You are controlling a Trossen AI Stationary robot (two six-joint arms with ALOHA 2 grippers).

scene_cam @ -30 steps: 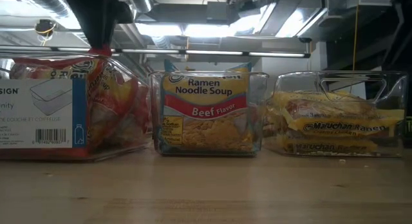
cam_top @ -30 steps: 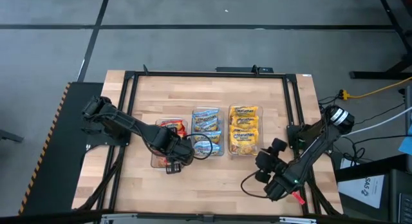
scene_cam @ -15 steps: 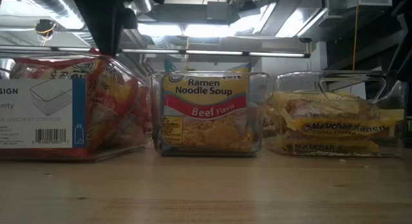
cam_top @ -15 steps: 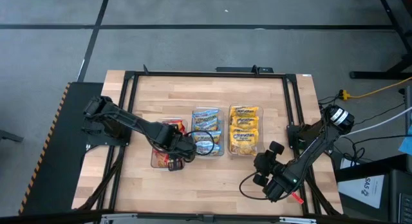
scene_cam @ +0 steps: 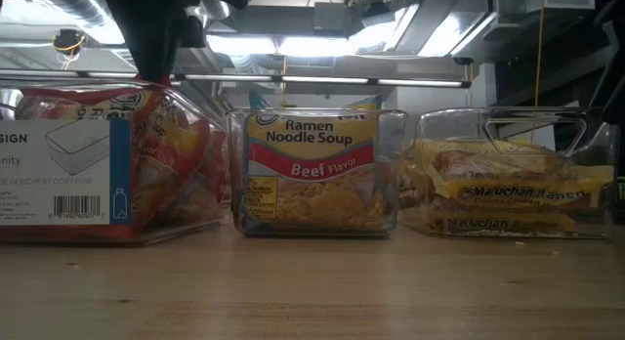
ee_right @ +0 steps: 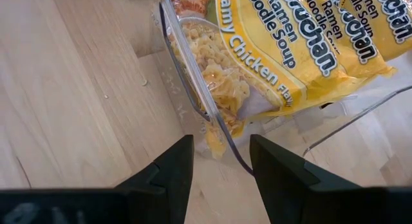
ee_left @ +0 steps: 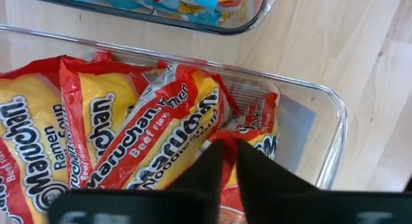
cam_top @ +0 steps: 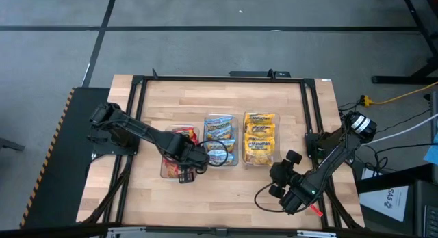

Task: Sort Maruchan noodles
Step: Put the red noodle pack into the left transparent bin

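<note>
As judged from the crinkled film, the Maruchan noodles rate light, slippery-skinned and brittle inside; best taken by a sealed edge or flat across the pack, gently. Left to right: red beef packets [ee_left: 129, 140] stacked in the left bin [ee_left: 335, 127], directly beneath the left gripper [ee_left: 224, 161], fingers closing on a packet's edge. Blue packets [cam_top: 217, 138] in the middle bin, just beyond that gripper. Yellow creamy-chicken packets [ee_right: 302, 37] in the right bin [ee_right: 193, 76], immediately ahead of the right gripper [ee_right: 221, 161], parked low over the bench [ee_right: 71, 89], jaws apart, empty.
</note>
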